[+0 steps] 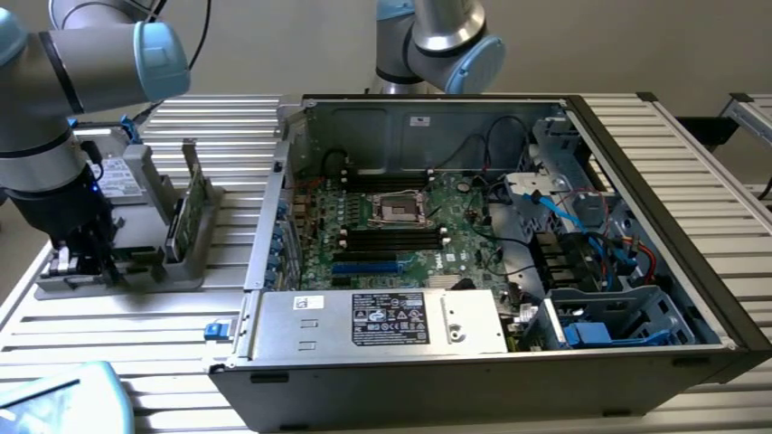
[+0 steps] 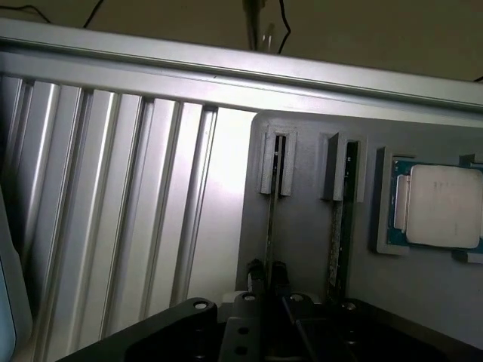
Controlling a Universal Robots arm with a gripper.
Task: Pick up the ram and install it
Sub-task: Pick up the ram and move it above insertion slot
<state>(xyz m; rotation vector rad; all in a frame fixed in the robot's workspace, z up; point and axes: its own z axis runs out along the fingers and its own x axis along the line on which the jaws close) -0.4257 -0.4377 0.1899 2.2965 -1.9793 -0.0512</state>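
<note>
The ram is a thin green stick standing on edge in the left slot of a grey holder. My gripper is down over its near end, with one dark fingertip on each side, shut on it. In the exterior view my gripper is low over the near end of that holder, on the table at the exterior view's left. A second green stick stands in the neighbouring slot and shows upright as a stick. The motherboard lies in the open computer case.
A square silver processor chip sits in the holder beside the sticks. Black memory slots cross the motherboard near the processor socket. A power supply fills the case's front. Another arm stands behind the case. The table is ribbed metal.
</note>
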